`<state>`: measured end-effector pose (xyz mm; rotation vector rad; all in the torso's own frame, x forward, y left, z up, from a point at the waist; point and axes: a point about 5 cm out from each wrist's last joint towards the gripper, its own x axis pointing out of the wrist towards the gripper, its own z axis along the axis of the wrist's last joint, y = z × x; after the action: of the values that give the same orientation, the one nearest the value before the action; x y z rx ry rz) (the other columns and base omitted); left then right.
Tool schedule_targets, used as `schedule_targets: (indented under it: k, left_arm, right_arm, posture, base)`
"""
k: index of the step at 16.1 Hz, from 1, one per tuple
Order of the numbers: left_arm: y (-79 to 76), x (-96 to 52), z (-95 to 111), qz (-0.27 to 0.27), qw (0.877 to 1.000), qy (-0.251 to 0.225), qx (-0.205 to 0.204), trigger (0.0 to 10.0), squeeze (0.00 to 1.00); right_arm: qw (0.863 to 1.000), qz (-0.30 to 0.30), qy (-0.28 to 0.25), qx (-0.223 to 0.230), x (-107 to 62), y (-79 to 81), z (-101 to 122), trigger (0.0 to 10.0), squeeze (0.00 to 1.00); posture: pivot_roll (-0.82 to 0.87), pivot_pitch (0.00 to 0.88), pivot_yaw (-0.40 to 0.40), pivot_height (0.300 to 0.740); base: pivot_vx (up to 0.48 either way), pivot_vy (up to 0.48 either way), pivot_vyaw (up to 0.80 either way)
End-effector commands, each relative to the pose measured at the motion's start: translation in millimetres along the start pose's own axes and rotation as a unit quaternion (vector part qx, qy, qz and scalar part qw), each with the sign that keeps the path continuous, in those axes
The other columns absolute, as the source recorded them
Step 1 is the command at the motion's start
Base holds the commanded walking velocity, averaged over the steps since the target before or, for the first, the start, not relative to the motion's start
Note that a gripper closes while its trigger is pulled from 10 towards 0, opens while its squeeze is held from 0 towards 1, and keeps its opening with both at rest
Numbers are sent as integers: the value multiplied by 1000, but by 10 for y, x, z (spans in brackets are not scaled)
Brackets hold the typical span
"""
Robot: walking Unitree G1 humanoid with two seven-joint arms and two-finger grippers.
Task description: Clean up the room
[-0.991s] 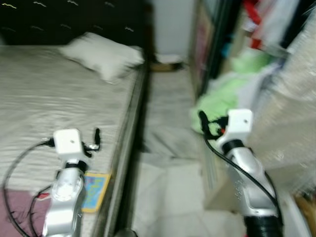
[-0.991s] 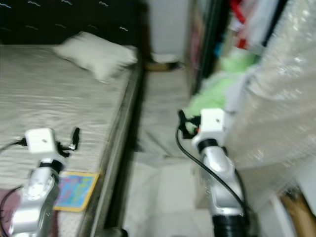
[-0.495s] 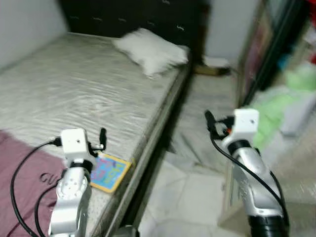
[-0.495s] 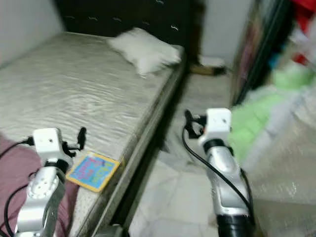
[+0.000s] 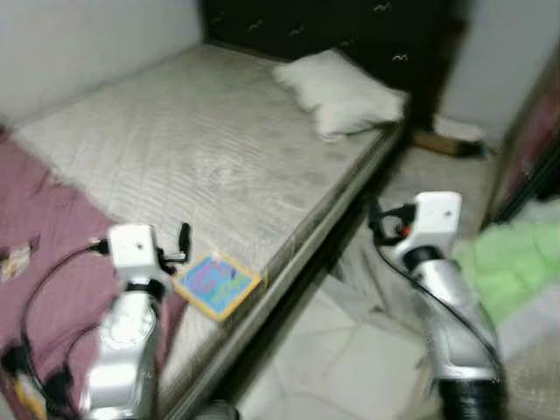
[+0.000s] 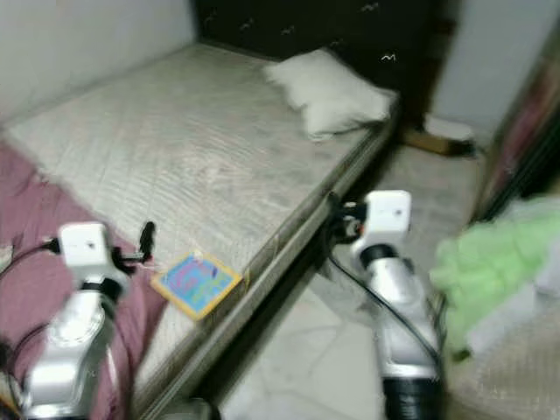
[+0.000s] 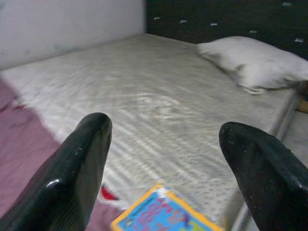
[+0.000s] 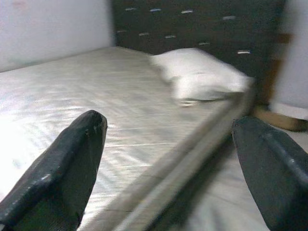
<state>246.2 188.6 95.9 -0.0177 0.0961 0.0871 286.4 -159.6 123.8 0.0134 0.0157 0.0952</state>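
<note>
Left gripper (image 7: 163,159) is released, its two black fingers (image 7: 77,168) spread wide, holding nothing; it hovers over the bed's near edge. Right gripper (image 8: 168,168) is likewise released and empty, fingers (image 8: 62,168) far apart, held over the floor gap just beside the bed's side rail.

Landmark: bed (image 5: 201,149), bare pale quilted mattress, dark headboard (image 5: 332,26) at its far end.

- White pillow (image 5: 339,92): on the bed's far corner, against the headboard, close to the side edge.
- Colourful picture book (image 5: 215,283), yellow border, blue-pink cover: flat on the bed, at the near side edge, just beside the left gripper. In the left wrist view it lies below and between the fingers, not touched.
- Maroon blanket (image 5: 48,254): covers the near end of the bed, on the wall side of the book; one small pale patch shows on it, kind unclear.
- Green fabric heap (image 6: 490,271): raised off the floor, well apart from the bed, beyond the right arm.
- Small brown item (image 5: 444,142): on the floor past the bed's far corner; too blurred to identify.

Head views are motion-blurred.
</note>
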Motion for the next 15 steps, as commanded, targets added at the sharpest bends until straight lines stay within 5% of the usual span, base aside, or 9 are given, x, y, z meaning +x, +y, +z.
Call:
schedule_targets:
  k: [1, 15]
  left_arm:
    - [-12, 12, 40, -5, 1000, -8, 0, 10000, 0]
    - [-41, 36, 36, -8, 1000, -12, 2, 10000, 0]
  right_arm:
    - [1000, 3, -6, -2, 5, -14, 24, 10000, 0]
    - [1000, 18, -14, -7, 48, 15, 33, 10000, 0]
  posture:
    - [-121, 0, -2, 740]
    - [-116, 0, -7, 740]
  base:
    - [0, 0, 800]
    - [0, 0, 800]
